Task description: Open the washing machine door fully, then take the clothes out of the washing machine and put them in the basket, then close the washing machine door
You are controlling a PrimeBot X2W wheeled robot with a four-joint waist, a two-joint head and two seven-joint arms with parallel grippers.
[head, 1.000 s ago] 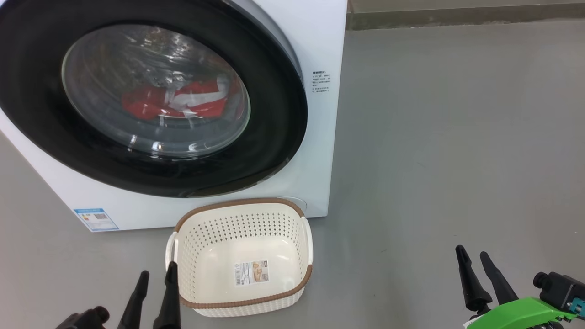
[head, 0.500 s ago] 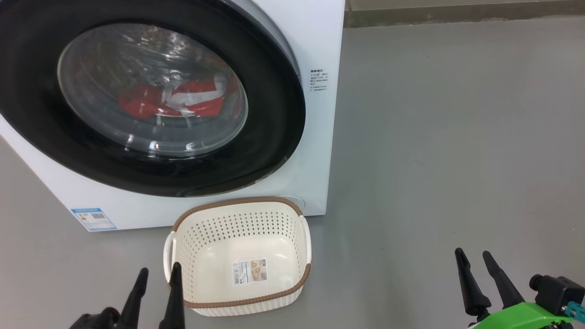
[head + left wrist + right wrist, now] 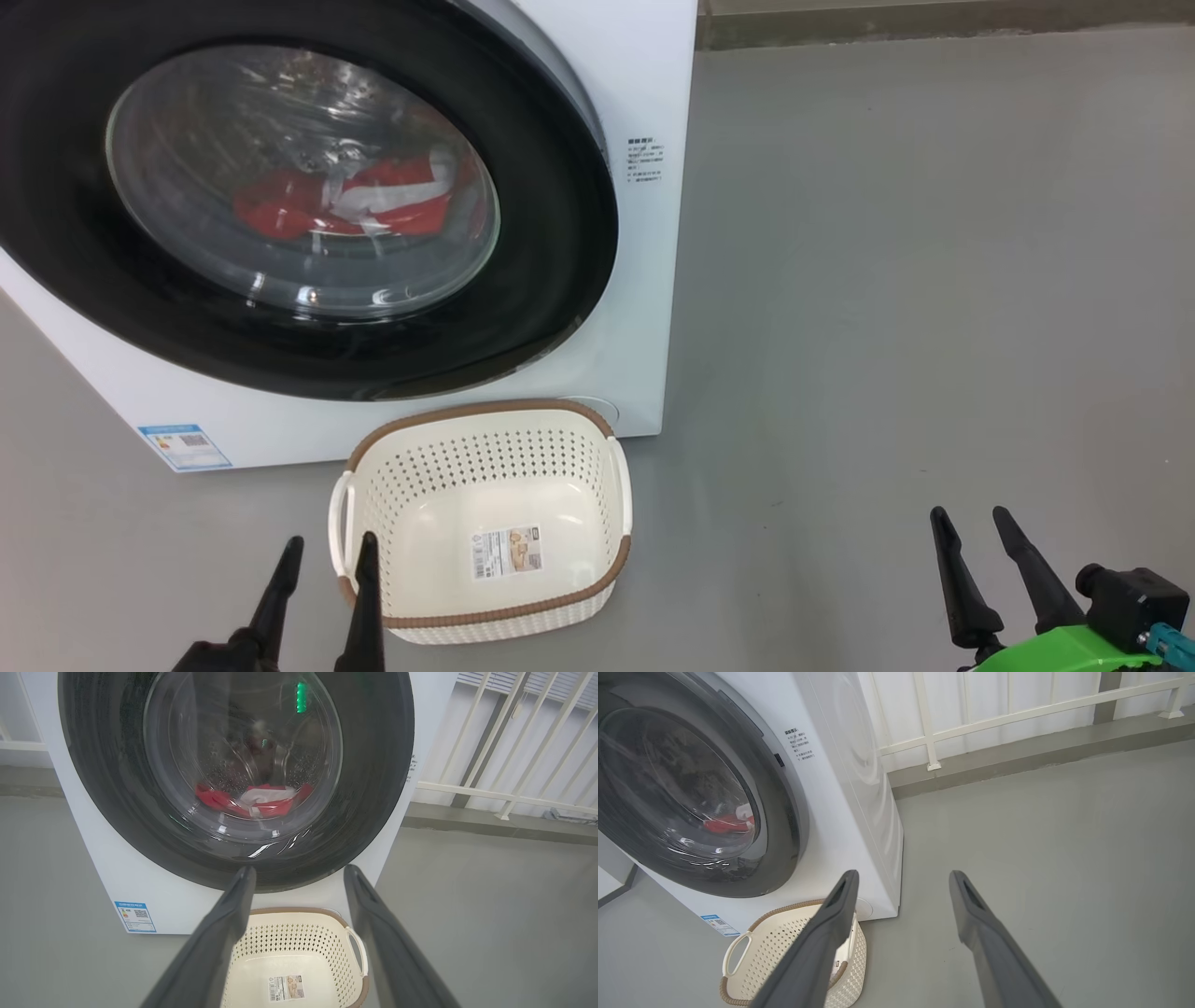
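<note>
The white washing machine (image 3: 644, 93) stands at the upper left, its round door (image 3: 551, 280) with the black rim lying against the front. Red and white clothes (image 3: 345, 201) show through the glass window, at the drum's bottom (image 3: 252, 800). The cream basket (image 3: 485, 439) sits on the floor right in front of the machine, with nothing in it but a sticker. My left gripper (image 3: 327, 555) is open at the basket's left handle, empty. My right gripper (image 3: 971, 527) is open and empty over bare floor at the lower right, well away from the machine.
A white railing (image 3: 971, 723) on a low kerb runs behind and to the right of the machine. Grey floor (image 3: 934, 280) stretches wide to the right of the machine and basket. A blue label (image 3: 184, 446) marks the machine's lower left corner.
The whole head view has shifted a little, so the camera moved. Against the basket, my left gripper has edged right, its right finger now over the basket's left rim. Door, clothes and basket are unmoved.
</note>
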